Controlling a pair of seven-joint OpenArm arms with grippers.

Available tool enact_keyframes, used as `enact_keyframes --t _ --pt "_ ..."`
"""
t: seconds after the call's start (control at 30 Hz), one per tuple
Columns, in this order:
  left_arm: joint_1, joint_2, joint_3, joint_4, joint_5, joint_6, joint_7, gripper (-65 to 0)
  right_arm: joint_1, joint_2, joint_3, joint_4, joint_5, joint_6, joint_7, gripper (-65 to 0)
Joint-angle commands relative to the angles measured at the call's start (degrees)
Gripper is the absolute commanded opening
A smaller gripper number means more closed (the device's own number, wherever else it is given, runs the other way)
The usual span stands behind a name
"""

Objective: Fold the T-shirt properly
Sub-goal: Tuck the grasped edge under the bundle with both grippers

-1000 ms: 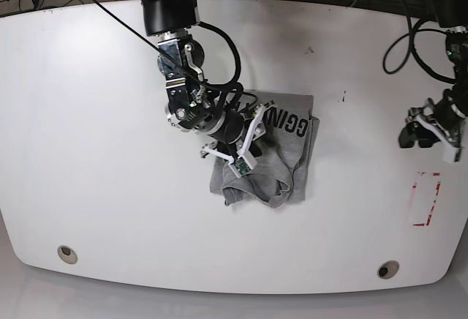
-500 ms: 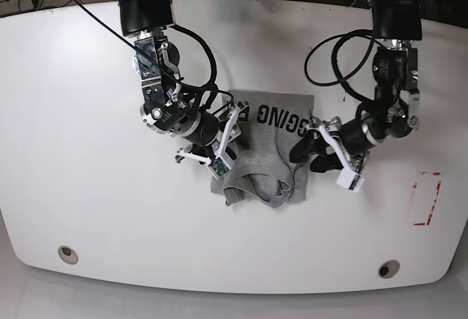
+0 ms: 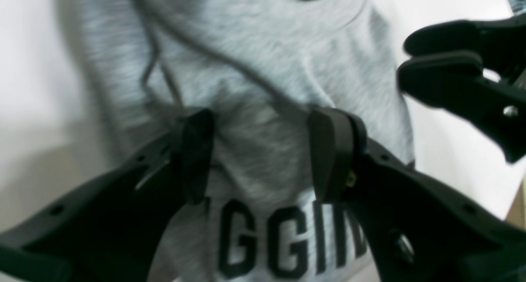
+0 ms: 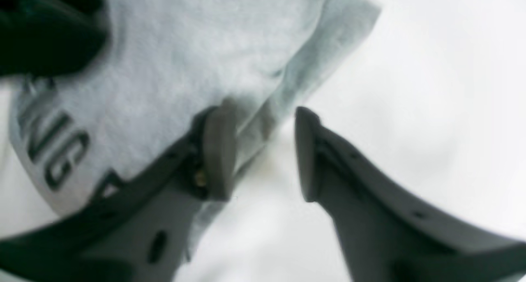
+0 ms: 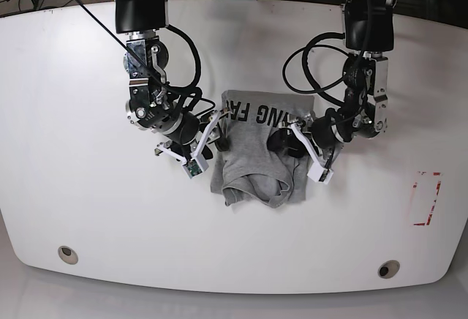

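Note:
The heather-grey T-shirt (image 5: 259, 162) lies folded into a small block at the table's middle, black lettering along its far edge. In the base view my right gripper (image 5: 218, 134) is at its left edge and my left gripper (image 5: 287, 145) is on its right part. The left wrist view shows the left gripper (image 3: 263, 154) open just above the T-shirt (image 3: 263, 68), lettering below the fingers. My right gripper (image 4: 263, 154) stands open in the right wrist view; one finger (image 4: 220, 150) is above the T-shirt (image 4: 164, 60) edge, the other hangs over bare table.
The white table (image 5: 88, 187) has a red rectangle mark (image 5: 425, 198) at the right and two round holes (image 5: 66, 253) (image 5: 387, 269) near the front edge. Cables lie behind the table's far edge.
My left arm has swung in from the table's right side to the shirt's right part. The right gripper has slid left off the shirt to its left edge and opened wider.

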Motion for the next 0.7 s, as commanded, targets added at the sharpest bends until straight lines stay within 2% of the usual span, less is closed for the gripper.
enact_keyframes --t 0.0,0.1,0.2,0.37,0.53,0.6,0.67 --pt "-1.1 0.2 -0.1 0.7 -1.2 -0.6 -1.1 -29.9 1.5 0.1 0.8 1.0 0.9 0.1 1.4 -31.2" --pt "-1.1 0.8 -0.1 0.7 -1.0 -0.6 -1.1 -30.4 1.5 -0.1 0.9 1.0 1.0 0.1 1.3 -26.3" --pt "-1.1 0.8 -0.1 0.4 -1.1 -0.6 -1.1 -32.9 1.5 -1.4 0.8 1.0 1.5 0.1 1.3 -27.4" --pt "-1.1 0.8 -0.1 0.2 -1.1 -0.6 -1.2 -45.1 1.5 -2.5 0.8 0.0 4.1 0.1 1.3 -29.5" --pt "-0.9 0.8 -0.1 0.5 -1.2 -0.6 -1.0 -46.4 2.0 -3.4 0.8 -5.3 7.1 0.0 1.8 -29.5" --pt "-0.8 0.7 -0.1 0.5 -1.2 -0.6 -1.0 -46.5 2.3 -3.4 0.8 -6.9 7.2 0.0 2.5 -30.8" --pt "-0.7 0.6 -0.1 0.6 -1.2 -0.6 -1.0 -46.8 2.5 -3.4 0.8 -7.7 7.2 0.0 3.8 -36.8"
